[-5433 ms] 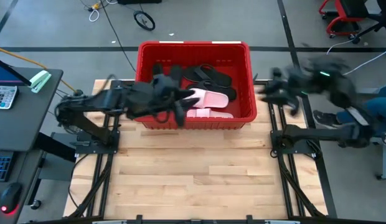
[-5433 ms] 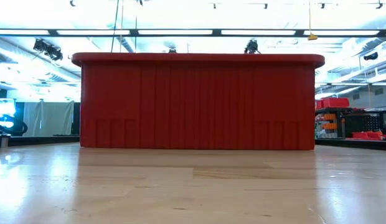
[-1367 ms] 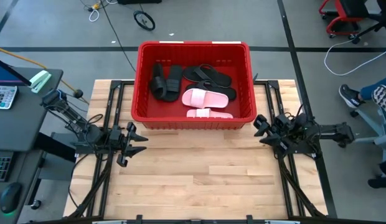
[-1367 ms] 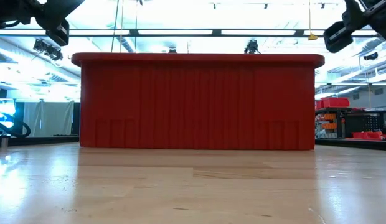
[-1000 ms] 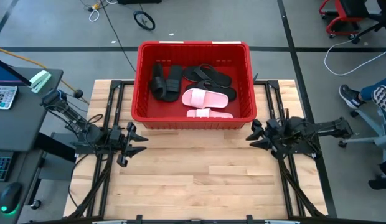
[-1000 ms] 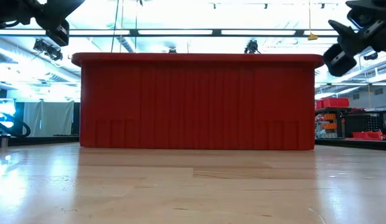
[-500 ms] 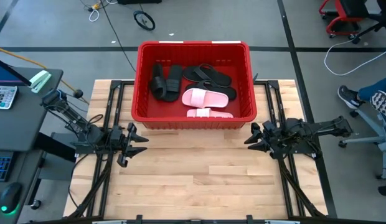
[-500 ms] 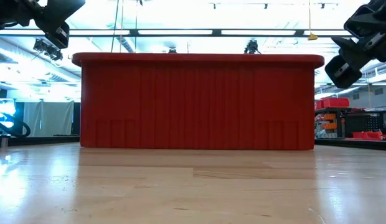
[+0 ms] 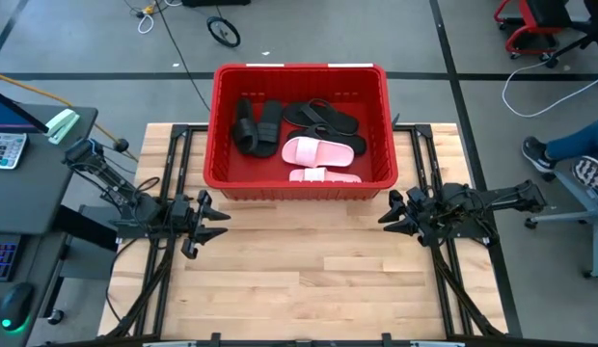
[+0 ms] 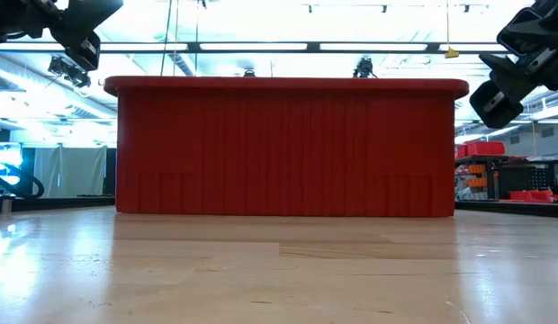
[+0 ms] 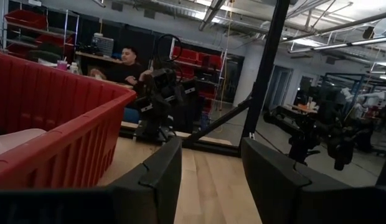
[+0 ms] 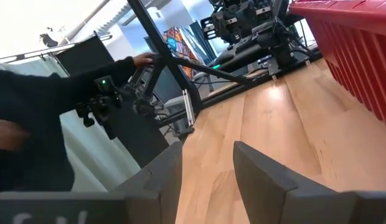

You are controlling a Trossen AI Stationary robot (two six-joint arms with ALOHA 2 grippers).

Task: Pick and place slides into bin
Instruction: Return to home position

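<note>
we see slides (image 9: 318, 151) in bin (image 9: 301, 70), top center | left jaws spread, mid-left of worktop (image 9: 299, 289) | right jaws spread, mid-right

A grey floor (image 9: 87, 39) with dark seams surrounds the pale wood worktop (image 9: 299, 289). A small wheel (image 9: 224, 32) lies on it, and a red chair (image 9: 529, 39) stands at the far right. A dark desk (image 9: 39, 183) sits left. Strip lights (image 10: 261, 47) line the ceiling.

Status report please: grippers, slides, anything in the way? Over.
Left gripper open, empty, at left edge of table. Right gripper open, empty, at right edge. Slides lie in bin. Nothing seen in the way.
</note>
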